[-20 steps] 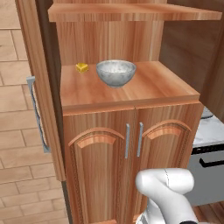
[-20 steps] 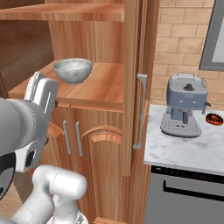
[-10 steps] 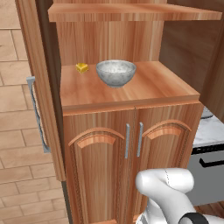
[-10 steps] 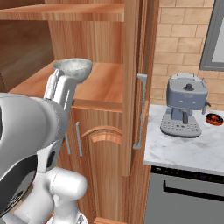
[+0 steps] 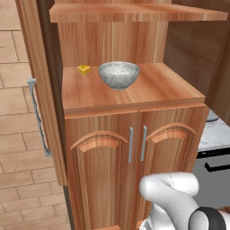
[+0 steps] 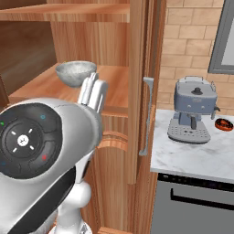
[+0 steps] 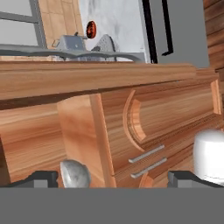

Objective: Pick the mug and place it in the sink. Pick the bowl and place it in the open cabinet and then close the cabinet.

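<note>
the bowl (image 5: 118, 74) sits inside the open cabinet (image 5: 134, 42) on its wooden shelf (image 5: 157, 87), toward the back and well in from the front edge, with a small yellow block (image 5: 84, 69) just beside it on its left. bare shelf lies ahead of it and to its right. the cabinet's doors stand swung out at both sides, one with a silver bar handle (image 6: 147, 116). the hand (image 7: 111, 178) is spread wide and holds nothing, fingertips (image 7: 41, 178) well apart.
</note>
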